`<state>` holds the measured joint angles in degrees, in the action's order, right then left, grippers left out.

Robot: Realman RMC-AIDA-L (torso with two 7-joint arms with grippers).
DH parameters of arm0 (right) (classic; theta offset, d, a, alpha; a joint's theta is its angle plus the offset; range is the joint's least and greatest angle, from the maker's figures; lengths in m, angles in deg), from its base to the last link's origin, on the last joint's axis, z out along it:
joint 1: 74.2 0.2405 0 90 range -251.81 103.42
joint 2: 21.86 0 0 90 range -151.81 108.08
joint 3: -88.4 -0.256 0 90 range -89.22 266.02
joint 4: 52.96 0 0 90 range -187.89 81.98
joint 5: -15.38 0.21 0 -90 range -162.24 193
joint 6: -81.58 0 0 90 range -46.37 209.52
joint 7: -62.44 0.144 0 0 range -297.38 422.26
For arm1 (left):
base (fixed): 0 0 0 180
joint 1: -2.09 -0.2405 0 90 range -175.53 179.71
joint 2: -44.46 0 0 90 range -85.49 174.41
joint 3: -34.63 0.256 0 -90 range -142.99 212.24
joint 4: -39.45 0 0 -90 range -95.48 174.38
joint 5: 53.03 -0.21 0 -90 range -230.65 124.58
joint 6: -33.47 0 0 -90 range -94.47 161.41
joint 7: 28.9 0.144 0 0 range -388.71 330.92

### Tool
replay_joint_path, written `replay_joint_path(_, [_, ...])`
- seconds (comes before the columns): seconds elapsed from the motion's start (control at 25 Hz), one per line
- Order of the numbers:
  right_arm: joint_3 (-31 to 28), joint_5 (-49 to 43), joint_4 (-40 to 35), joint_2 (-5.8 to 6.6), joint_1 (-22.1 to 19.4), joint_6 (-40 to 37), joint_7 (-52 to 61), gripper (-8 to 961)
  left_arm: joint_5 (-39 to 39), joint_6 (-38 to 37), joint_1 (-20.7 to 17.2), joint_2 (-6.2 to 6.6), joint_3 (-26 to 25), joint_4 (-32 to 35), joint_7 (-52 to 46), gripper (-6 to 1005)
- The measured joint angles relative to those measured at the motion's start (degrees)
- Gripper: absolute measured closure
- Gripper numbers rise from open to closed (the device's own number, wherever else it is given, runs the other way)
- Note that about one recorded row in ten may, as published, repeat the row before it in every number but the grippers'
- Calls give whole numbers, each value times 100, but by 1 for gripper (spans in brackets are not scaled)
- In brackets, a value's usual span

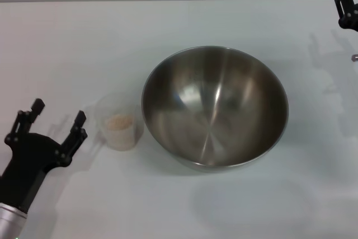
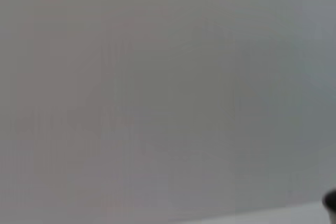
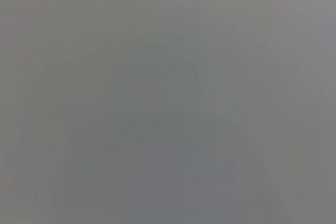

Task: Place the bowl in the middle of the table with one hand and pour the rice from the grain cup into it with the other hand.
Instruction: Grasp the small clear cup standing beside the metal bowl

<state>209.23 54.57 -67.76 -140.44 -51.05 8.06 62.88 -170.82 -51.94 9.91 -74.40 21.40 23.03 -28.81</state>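
A large stainless-steel bowl (image 1: pixel 215 107) sits near the middle of the white table (image 1: pixel 84 43), empty inside. Just to its left stands the small clear grain cup (image 1: pixel 117 122), upright, with pale rice (image 1: pixel 119 122) in its bottom. My left gripper (image 1: pixel 57 112) hovers open at the near left, a short way left of the cup, its fingers (image 1: pixel 77 127) spread with nothing between them. Only part of my right gripper (image 1: pixel 345 2) shows, at the far right edge, well away from the bowl. The right wrist view shows only blank grey.
Bare tabletop surrounds the bowl on all sides but the left. The table's far edge (image 1: pixel 179 0) meets a grey wall at the top of the head view. A small dark shape (image 2: pixel 331 201) sits at the corner of the left wrist view.
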Motion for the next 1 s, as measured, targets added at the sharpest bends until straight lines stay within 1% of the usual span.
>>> replay_joint_path(0.04, [5,0,4,1,13,0,0,445,0,0,0,0,0,0,0,169])
replay_joint_path(0.08, [5,0,4,1,13,0,0,445,1,153,-1,-3,7,8,0,169])
replay_joint_path(0.2, [10,1,5,2,15,-1,-1,445,1,153,-1,-3,7,8,0,169])
replay_joint_path(0.24, [13,1,4,2,17,-1,-1,445,1,364,0,-6,14,8,0,169])
replay_joint_path(0.32, [17,1,4,2,21,-2,-6,445,1,364,0,-6,14,8,0,169])
replay_joint_path(0.36, [18,1,4,2,21,-2,-9,445,1,598,28,-6,41,8,0,169])
replay_joint_path(0.72, [28,1,4,-14,-18,-41,-26,445,3,843,145,-6,58,17,6,170])
replay_joint_path(1.0, [36,1,4,-24,-30,-59,-20,446,52,888,252,-1,20,94,15,170])
